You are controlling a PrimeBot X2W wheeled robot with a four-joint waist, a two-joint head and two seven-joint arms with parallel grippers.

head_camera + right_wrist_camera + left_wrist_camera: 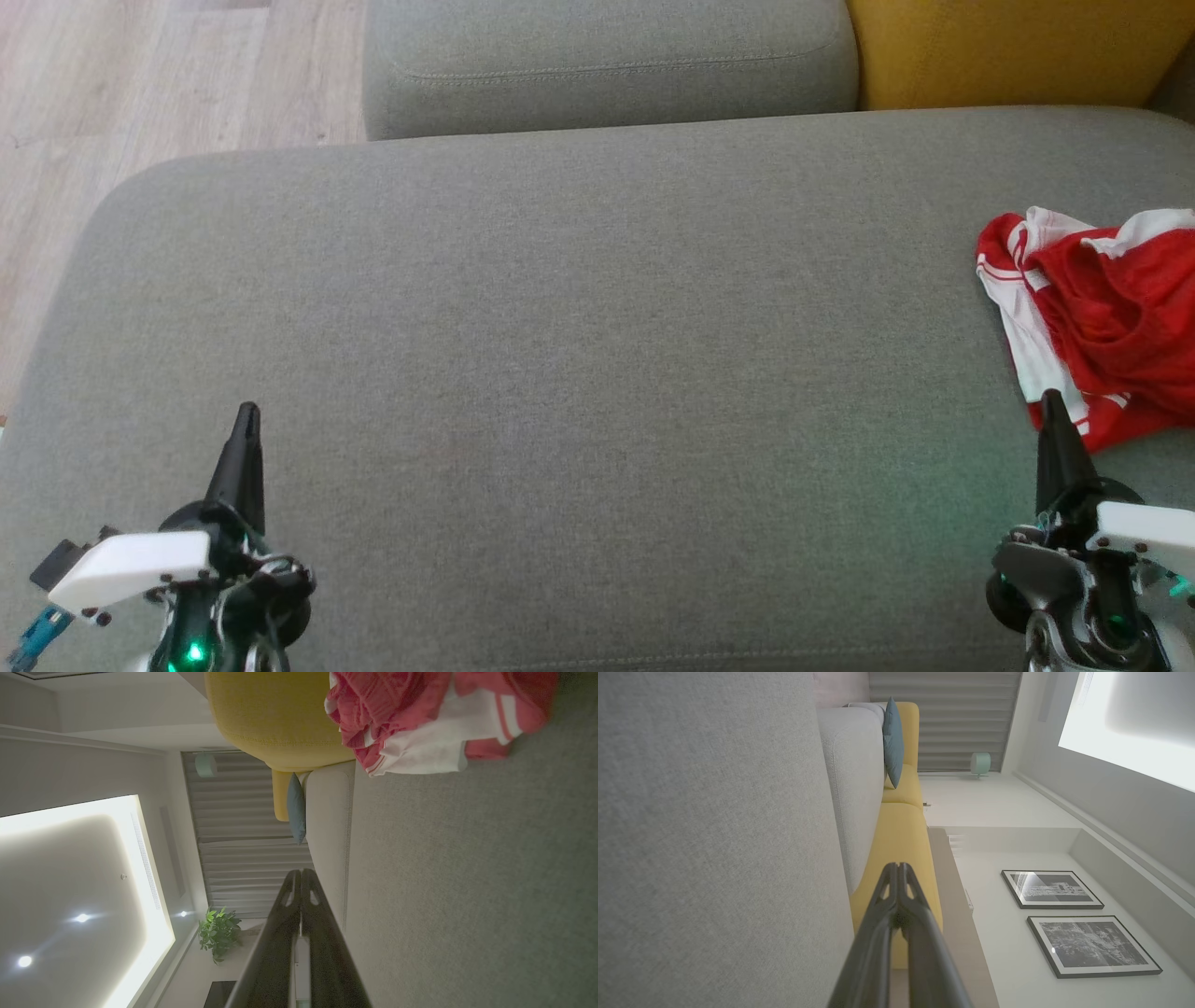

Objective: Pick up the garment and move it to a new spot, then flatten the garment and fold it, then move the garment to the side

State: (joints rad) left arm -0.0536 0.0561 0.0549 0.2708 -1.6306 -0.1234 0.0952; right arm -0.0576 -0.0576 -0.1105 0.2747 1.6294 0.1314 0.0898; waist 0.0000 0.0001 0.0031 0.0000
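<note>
**A:** Where do our claws stand?

**B:** Both are pressed together with nothing between the fingers. Our left gripper (246,416) hangs low on the left over the bare grey seat cushion (560,327), and its wrist view shows the two fingers meeting at the tips. Our right gripper (1053,403) is closed and empty too, with its tip just beside the near edge of the garment (1111,308).

**A:** And how does the garment lie?

**B:** It is a red-and-white piece, bunched in a crumpled heap at the far right of the seat. It runs off the edge of our head view, with the yellow cushion (1008,47) behind it.

**A:** So how far along are we?

**B:** The garment is neither flat nor folded, so we judge that flattening, folding and the last move aside are all left. We cannot tell whether this heap marks the place we lift it from or the new spot where it has been put down. The wide middle of the seat lies bare.
</note>
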